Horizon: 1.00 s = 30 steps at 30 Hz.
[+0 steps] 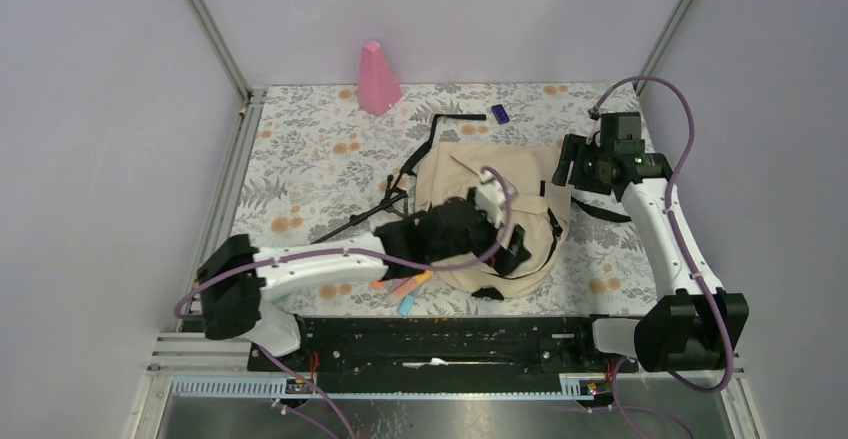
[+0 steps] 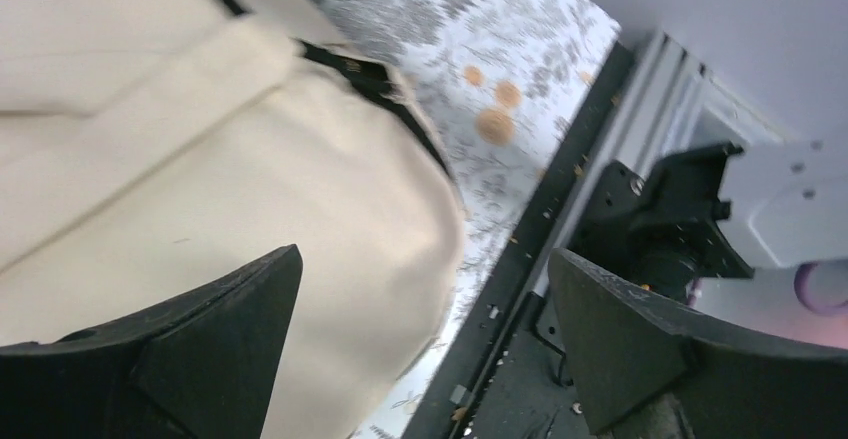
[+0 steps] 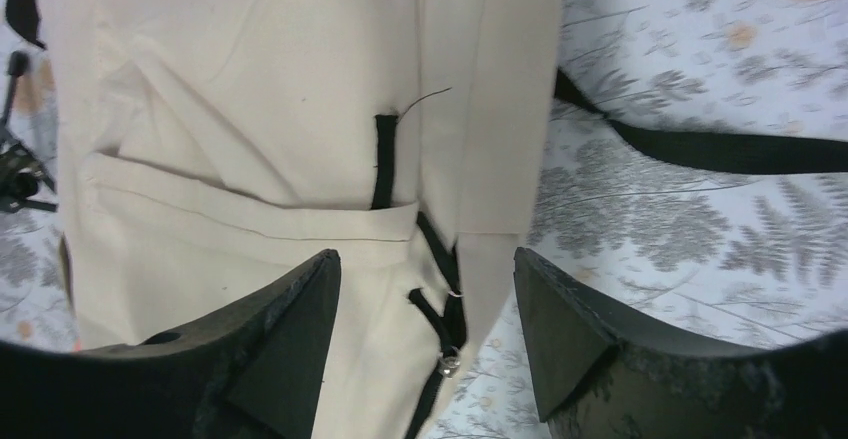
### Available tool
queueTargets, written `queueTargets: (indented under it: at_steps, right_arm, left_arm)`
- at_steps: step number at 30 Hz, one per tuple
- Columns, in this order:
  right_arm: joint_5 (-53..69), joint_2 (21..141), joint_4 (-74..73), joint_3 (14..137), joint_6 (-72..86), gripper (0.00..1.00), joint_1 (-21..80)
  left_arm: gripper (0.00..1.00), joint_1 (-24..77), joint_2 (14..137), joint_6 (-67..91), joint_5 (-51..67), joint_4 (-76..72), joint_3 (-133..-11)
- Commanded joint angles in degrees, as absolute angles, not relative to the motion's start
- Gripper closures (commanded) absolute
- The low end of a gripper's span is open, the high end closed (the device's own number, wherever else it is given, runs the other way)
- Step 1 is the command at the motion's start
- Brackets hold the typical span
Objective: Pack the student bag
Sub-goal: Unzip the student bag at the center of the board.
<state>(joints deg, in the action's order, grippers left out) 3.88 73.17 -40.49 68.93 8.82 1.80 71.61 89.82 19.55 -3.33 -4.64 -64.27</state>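
While left claw (image 2: 425,257) and right claw (image 3: 427,254) both released, student bag (image 1: 520,174) contents hidden.

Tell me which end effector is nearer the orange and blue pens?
Left. The left end effector is over the near edge of the beige fabric student bag, near the orange and blue pens; the right end effector is over its far-right corner.

Worktop (image 1: 300,159): floral cloth, spread before my arms.
Middle: student bag (image 1: 520,174), lying flat.
Far side: pink cone (image 1: 377,79), upright; small purple item (image 1: 500,113) near it.
Near edge: orange and blue pen-like pieces (image 1: 407,304).
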Motion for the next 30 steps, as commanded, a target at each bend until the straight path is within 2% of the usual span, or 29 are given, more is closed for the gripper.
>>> queueTargets:
  at_steps: [1, 7, 10, 15, 21, 27, 29, 30]
  right_arm:
    - [11.5, 74.5, -31.6, 65.5, 13.2, 0.31, 1.9]
    - [11.2, 80.1, -27.3, 65.7, 13.7, 0.37, 2.4]
    - [10.4, 83.7, -27.4, 67.1, 12.8, 0.40, 3.2]
    - [8.9, 88.5, -27.4, 68.7, 12.0, 0.45, 4.8]
    - [7.8, 90.6, -27.3, 69.3, 11.7, 0.51, 5.1]
    - [8.5, 89.7, -27.4, 68.1, 12.1, 0.65, 5.2]
    - [8.6, 89.8, -27.3, 67.9, 12.1, 0.73, 5.2]
    - [8.5, 89.7, -27.3, 67.9, 12.1, 0.77, 5.2]
  left_arm:
    - [0.01, 64.7, 82.8, 24.0, 1.7, -0.4, -60.3]
    - [0.01, 60.4, 80.6, 22.8, 2.9, -2.9, -54.6]
    - [0.01, 60.6, 81.2, 19.9, 9.5, -10.6, -50.5]
    - [0.01, 63.8, 84.9, 14.9, 14.4, -15.7, -49.1]
    - [0.01, 67.4, 88.4, 11.3, 11.7, -14.4, -50.7]
    - [0.02, 69.1, 90.2, 8.7, 5.4, -15.0, -50.7]
    - [0.07, 69.7, 91.2, 7.5, 3.7, -14.9, -51.2]
    - [0.14, 70.0, 91.8, 7.1, 3.4, -14.7, -51.6]
